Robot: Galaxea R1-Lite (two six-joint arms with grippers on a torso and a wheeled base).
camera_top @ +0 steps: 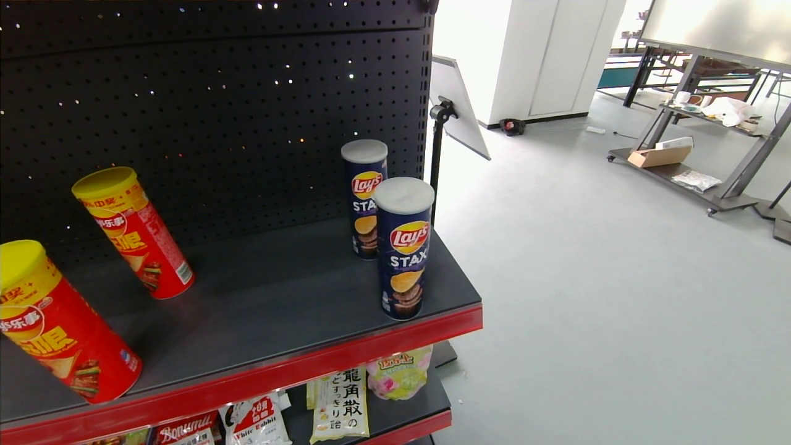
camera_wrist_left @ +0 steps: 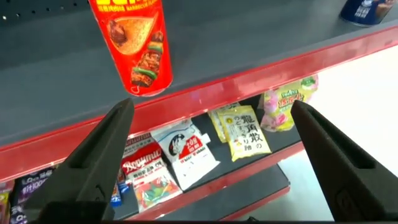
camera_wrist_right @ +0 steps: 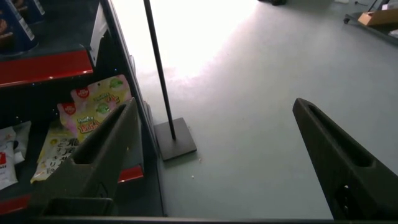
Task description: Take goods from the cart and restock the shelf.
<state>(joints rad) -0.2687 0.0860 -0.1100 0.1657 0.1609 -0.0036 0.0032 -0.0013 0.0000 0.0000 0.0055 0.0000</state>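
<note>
On the dark shelf [camera_top: 266, 309] with a red front lip stand two red chip cans with yellow lids, one at the back [camera_top: 133, 232] and one at the front left [camera_top: 59, 324]. Two dark blue chip cans with white lids stand near the shelf's right end, one at the front [camera_top: 403, 247] and one behind it [camera_top: 365, 198]. My left gripper [camera_wrist_left: 211, 155] is open and empty, held in front of the shelf lip below a red can [camera_wrist_left: 134, 43]. My right gripper [camera_wrist_right: 217, 155] is open and empty over the floor beside the shelf's right end.
Snack bags [camera_top: 340, 402] lie on the lower shelf [camera_wrist_left: 249, 186]. A thin black stand [camera_top: 437, 161] with a board rises just right of the shelf, its base [camera_wrist_right: 176, 140] on the floor. Open grey floor spreads to the right; a low trolley [camera_top: 680, 167] stands far right.
</note>
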